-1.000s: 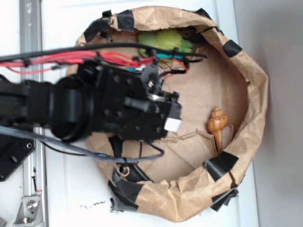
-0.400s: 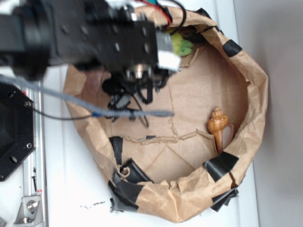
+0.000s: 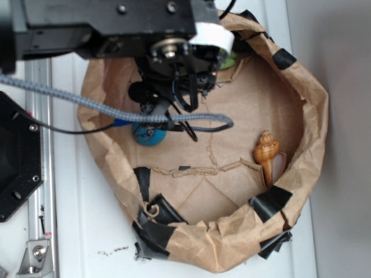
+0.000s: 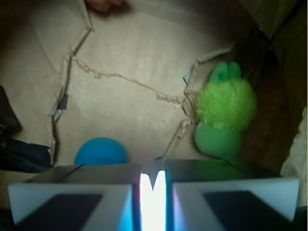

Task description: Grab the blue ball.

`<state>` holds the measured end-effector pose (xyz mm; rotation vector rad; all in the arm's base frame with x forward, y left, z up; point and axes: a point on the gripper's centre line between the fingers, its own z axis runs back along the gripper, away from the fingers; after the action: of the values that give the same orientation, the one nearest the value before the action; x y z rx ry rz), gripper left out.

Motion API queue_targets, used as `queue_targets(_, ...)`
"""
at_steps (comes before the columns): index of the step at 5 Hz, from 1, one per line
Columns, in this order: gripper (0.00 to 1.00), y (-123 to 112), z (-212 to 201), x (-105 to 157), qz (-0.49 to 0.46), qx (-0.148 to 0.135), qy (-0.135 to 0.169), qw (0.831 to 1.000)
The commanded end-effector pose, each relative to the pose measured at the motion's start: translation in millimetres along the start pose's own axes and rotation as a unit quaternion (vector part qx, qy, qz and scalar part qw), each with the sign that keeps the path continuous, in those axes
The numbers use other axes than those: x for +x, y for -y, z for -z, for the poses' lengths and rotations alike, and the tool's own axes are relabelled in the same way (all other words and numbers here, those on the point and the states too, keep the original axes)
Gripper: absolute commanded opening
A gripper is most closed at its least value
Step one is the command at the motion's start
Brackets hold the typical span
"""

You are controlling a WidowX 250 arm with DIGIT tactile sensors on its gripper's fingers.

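Note:
The blue ball (image 3: 149, 135) lies on the brown paper floor of the paper basin (image 3: 313, 116), at its left side, partly hidden behind black cables. In the wrist view the ball (image 4: 101, 151) sits just beyond my left finger, left of the gap. My gripper (image 3: 212, 41) hangs over the basin's top edge, above and to the right of the ball. In the wrist view the gripper (image 4: 153, 190) has its jaws nearly together, with only a thin bright slit and nothing between them.
A yellow-green plush toy (image 4: 225, 113) lies ahead to the right, mostly hidden under my arm in the exterior view (image 3: 231, 58). A tan seashell (image 3: 266, 152) rests by the basin's right wall. Crumpled taped paper walls ring the floor. A metal rail (image 3: 36, 191) runs on the left.
My arm has swung from the basin's left middle toward its top edge, uncovering the blue ball, which was hidden before. The seashell has not moved.

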<state>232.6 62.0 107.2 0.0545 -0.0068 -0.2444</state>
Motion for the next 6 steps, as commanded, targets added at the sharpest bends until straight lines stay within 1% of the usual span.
queue_targets(1, 1.0, 2.3, 9.2, -3.2, 0.006, -0.006, 0.032, 0.999)
queue_targets(2, 1.0, 11.6, 57.0, -13.1, 0.043, -0.027, 0.019, 0.999)
queue_targets(3, 1.0, 27.0, 70.3, -10.7, 0.06, -0.08, 0.032, 0.994)
queue_targets(4, 1.0, 41.1, 70.0, -8.1, 0.064, -0.124, 0.023, 0.99)
queue_targets(5, 1.0, 44.7, 72.2, -4.7, 0.067, -0.106, 0.037, 0.991)
queue_targets(6, 1.0, 29.6, 81.7, 0.2, 0.048, -0.085, 0.035, 0.995)
